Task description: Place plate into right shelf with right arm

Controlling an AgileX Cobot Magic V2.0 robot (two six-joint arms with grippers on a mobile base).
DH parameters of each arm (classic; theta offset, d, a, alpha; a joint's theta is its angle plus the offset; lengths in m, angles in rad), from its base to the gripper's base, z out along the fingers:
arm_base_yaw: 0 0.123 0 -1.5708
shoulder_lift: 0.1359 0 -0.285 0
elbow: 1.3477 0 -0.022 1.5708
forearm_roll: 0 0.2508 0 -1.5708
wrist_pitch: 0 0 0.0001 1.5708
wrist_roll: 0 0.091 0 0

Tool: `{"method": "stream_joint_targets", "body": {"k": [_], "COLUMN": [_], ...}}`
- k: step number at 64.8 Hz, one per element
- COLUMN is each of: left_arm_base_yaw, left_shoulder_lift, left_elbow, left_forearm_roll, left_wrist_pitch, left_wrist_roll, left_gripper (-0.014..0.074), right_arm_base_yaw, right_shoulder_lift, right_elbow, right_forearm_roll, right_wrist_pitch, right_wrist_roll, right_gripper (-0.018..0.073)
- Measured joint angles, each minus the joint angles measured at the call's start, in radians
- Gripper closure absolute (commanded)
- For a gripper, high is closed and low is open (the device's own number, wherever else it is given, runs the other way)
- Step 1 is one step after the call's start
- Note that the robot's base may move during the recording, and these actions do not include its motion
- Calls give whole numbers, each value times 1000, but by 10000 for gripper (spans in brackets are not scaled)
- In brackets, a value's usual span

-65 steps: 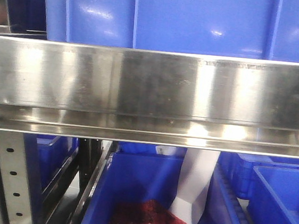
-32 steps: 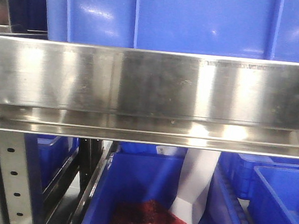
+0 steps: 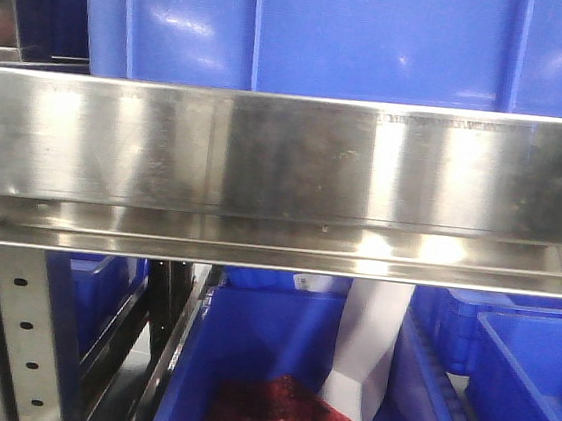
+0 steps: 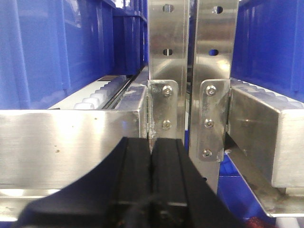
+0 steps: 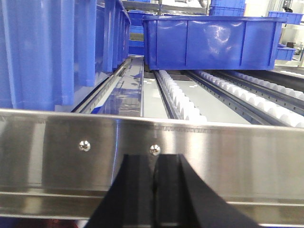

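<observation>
Front view: one steel front lip, one blue bin above it, several more blue bins below, one perforated upright, one red mesh bundle, one white strip.

Left wrist view: two perforated uprights, five bracket screws.

Right wrist view: two screws on the lip, one blue bin alone at the far edge of the roller tracks.

Both arms are just parked level, pointing straight ahead. Left gripper has its two black fingers pressed flat together with nothing between them. Right gripper is the same, fingers closed and empty.
</observation>
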Motion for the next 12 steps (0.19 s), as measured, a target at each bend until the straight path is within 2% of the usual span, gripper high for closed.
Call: {"method": "stream_joint_targets", "body": {"k": [12], "left_arm_base_yaw": [0], "left_shoulder_lift": [0], "left_elbow": [0], "left_forearm_roll": [0], "left_wrist_pitch": [0], "left_wrist_roll": [0], "left_gripper": [643], "right_arm_base_yaw": [0], "right_shoulder_lift": [0], "right_elbow": [0], "right_forearm_roll": [0], "right_wrist_pitch": [0], "right_wrist_roll": [0], "right_gripper": [505]}}
